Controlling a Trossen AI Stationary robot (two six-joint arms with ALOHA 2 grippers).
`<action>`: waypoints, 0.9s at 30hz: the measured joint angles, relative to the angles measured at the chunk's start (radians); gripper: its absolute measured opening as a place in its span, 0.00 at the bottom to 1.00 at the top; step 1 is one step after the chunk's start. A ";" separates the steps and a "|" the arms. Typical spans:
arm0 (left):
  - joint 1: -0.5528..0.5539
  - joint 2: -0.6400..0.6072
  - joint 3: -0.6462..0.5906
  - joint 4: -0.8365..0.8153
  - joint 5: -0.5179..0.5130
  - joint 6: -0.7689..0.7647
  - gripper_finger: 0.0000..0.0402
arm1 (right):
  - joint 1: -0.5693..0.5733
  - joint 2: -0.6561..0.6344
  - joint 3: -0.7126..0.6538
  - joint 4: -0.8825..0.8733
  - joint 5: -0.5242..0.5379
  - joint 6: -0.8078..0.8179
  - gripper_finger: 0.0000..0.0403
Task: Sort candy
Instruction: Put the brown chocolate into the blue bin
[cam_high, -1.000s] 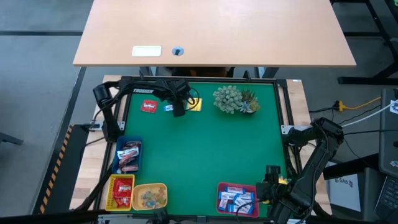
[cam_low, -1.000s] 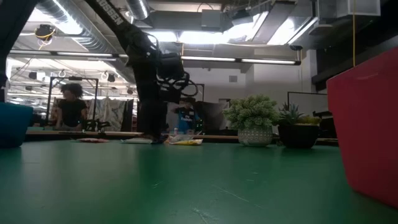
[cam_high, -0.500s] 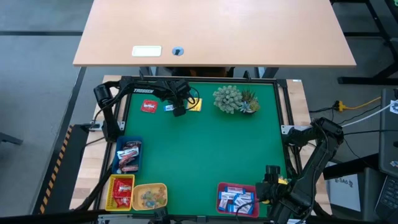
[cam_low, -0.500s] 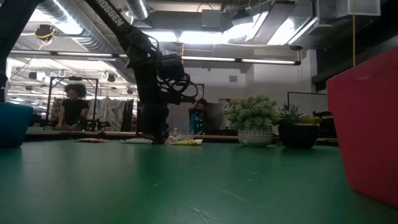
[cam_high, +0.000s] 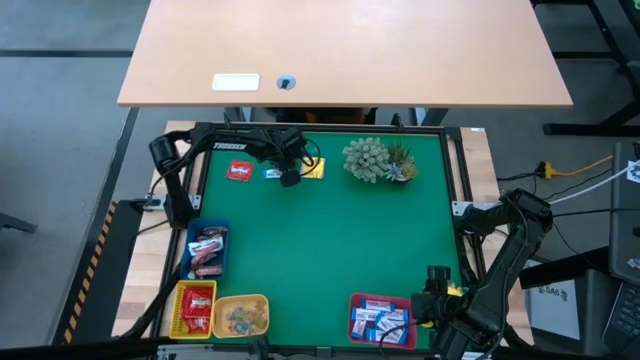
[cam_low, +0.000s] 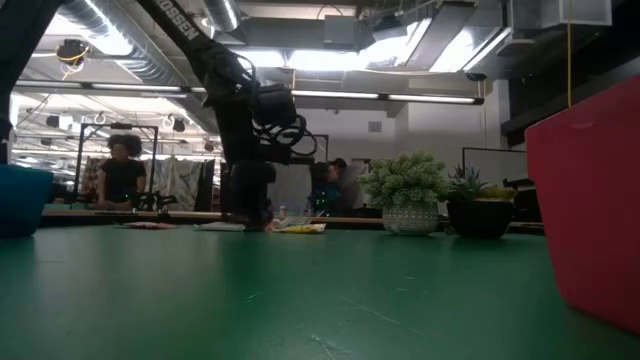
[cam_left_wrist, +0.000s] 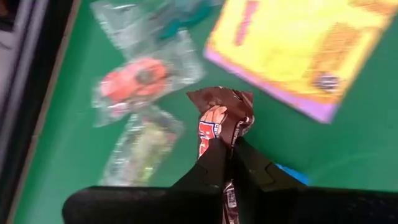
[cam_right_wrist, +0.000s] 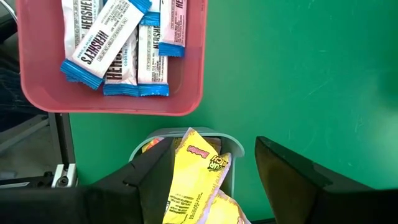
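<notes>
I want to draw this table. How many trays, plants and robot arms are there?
Trays: 5
Plants: 2
Robot arms: 2
Total: 9

I read "HERSHEY'S" on blue-and-white bars (cam_right_wrist: 99, 43) lying in pink tray (cam_right_wrist: 193, 74), right wrist view. Smaller print on those wrappers unreadable. White lettering on left arm link (cam_high: 231, 146), high view, reads "TROSSEN". Print on yellow wrapper (cam_right_wrist: 193, 180) and dark brown wrapper (cam_left_wrist: 221, 121): shapes only, I read no words.
</notes>
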 joint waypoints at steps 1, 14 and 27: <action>-0.003 -0.007 -0.001 -0.003 0.017 -0.002 0.00 | 0.000 0.000 0.000 0.001 0.000 0.000 0.55; -0.141 -0.189 -0.002 -0.092 0.174 -0.123 0.00 | 0.000 0.000 0.000 0.016 0.000 0.000 0.55; -0.496 -0.482 -0.001 -0.423 0.385 -0.436 0.00 | 0.000 0.000 0.000 0.110 0.000 0.000 0.55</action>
